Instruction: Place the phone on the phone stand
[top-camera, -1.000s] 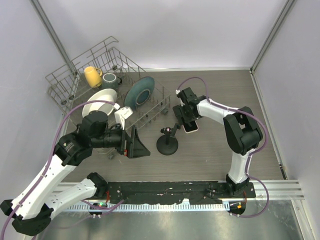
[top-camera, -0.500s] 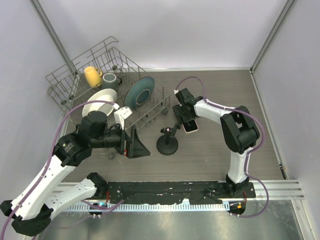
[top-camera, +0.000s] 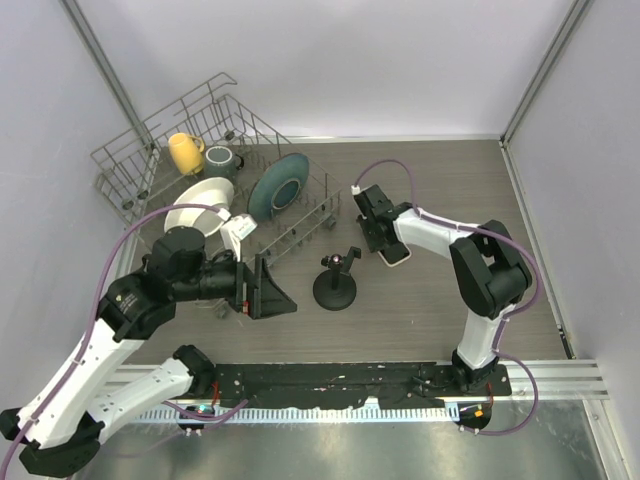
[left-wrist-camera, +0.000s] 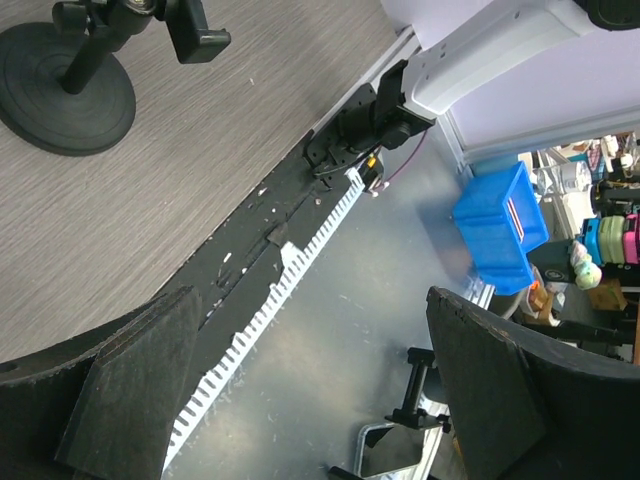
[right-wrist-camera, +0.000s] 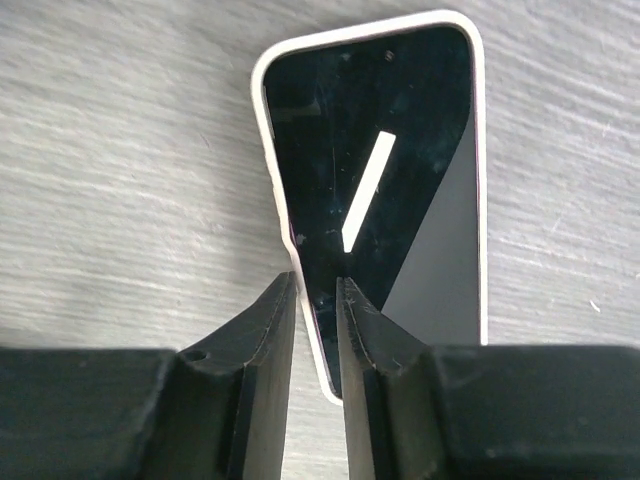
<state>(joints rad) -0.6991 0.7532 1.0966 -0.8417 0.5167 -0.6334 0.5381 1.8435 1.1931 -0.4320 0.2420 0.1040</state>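
Note:
The phone (top-camera: 395, 256) lies on the wooden table right of the phone stand (top-camera: 335, 285), a black disc base with a post and clamp head. My right gripper (top-camera: 381, 240) is over the phone's far end. In the right wrist view the phone (right-wrist-camera: 400, 170) shows a black screen and pale rim, and the right gripper (right-wrist-camera: 315, 285) has its narrow jaws slightly open around the phone's left rim. My left gripper (top-camera: 272, 290) hangs wide open left of the stand, holding nothing. The left wrist view has the phone stand (left-wrist-camera: 65, 85) at top left, apart from the left gripper (left-wrist-camera: 310, 390).
A grey wire dish rack (top-camera: 135, 150) stands at the back left, holding a blue plate (top-camera: 278, 185), a white plate (top-camera: 195, 212), a yellow mug (top-camera: 185, 152) and a dark mug (top-camera: 222, 158). The black base rail (top-camera: 350, 380) runs along the near edge.
The right gripper's jaws went from wide open to slightly open around the phone's rim, and gripper and phone shifted slightly right. The left arm drew back a little to the left.

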